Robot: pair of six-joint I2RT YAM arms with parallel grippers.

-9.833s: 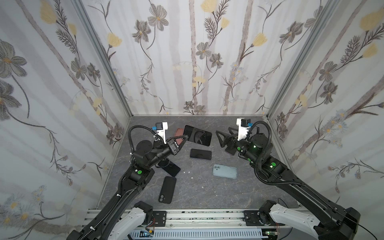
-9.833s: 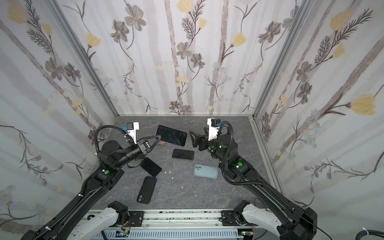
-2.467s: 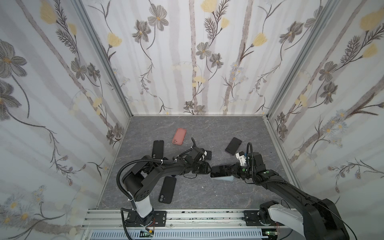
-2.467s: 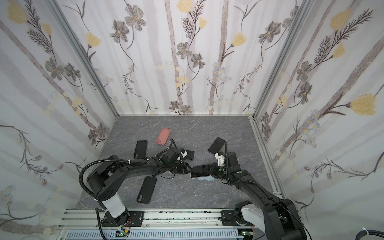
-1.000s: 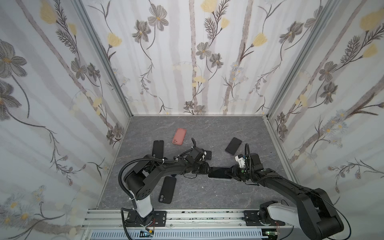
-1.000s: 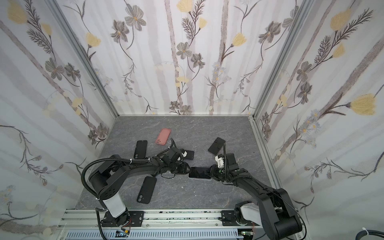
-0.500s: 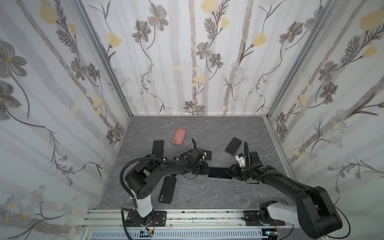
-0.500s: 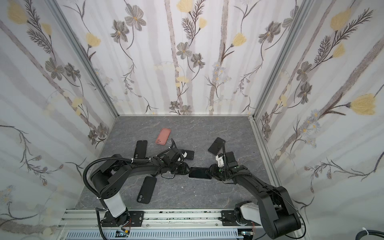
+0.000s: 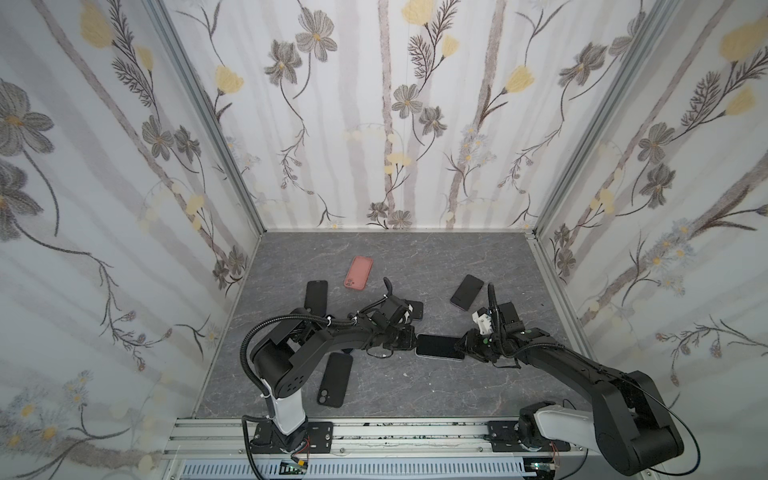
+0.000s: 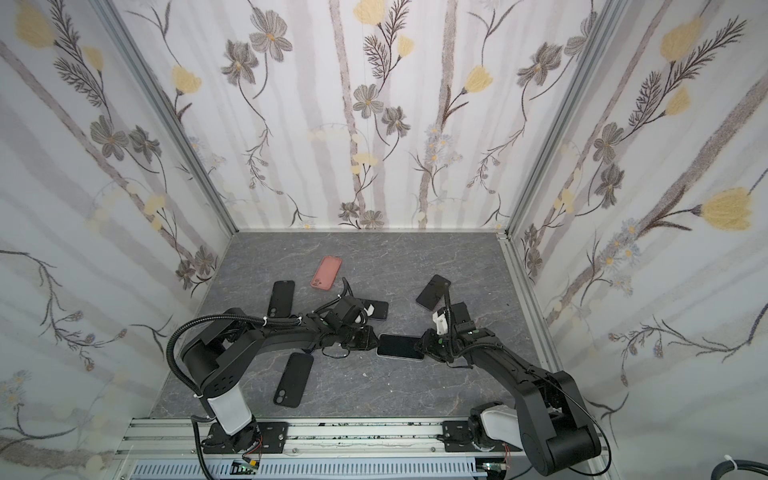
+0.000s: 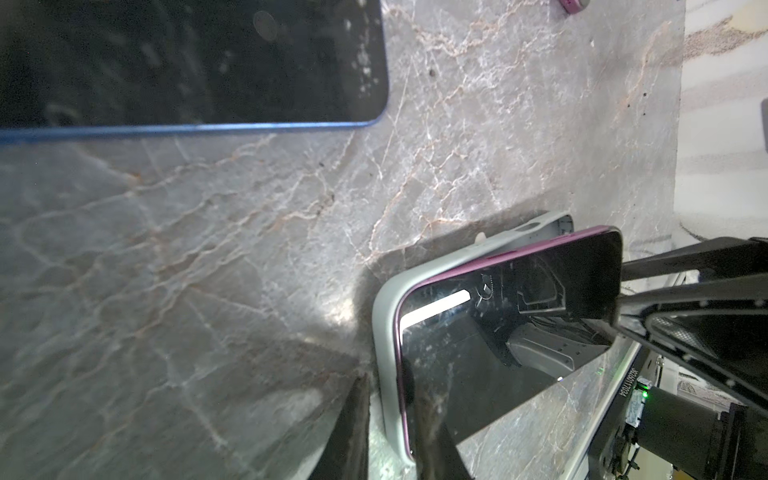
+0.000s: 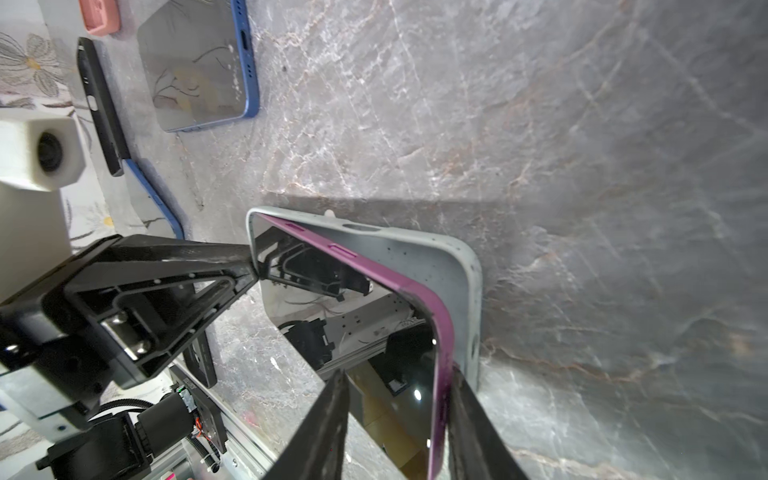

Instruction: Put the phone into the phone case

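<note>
About 10 seconds ago the left gripper point(image 9: 411, 337) and right gripper point(image 9: 466, 348) stood high. Now they sit low at the middle of the table point(image 9: 415, 257). The phone point(image 9: 438, 345), tilted up in the air before, lies lower, its 9 o'clock end tucked in the grey phone case point(image 11: 384, 332). The pink case point(image 9: 358, 272) now lies at 11 o'clock.

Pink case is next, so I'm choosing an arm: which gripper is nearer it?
Left. The left gripper is in front of the pink case, a little right of it; the right gripper is farther right, beyond the phone between them.
</note>
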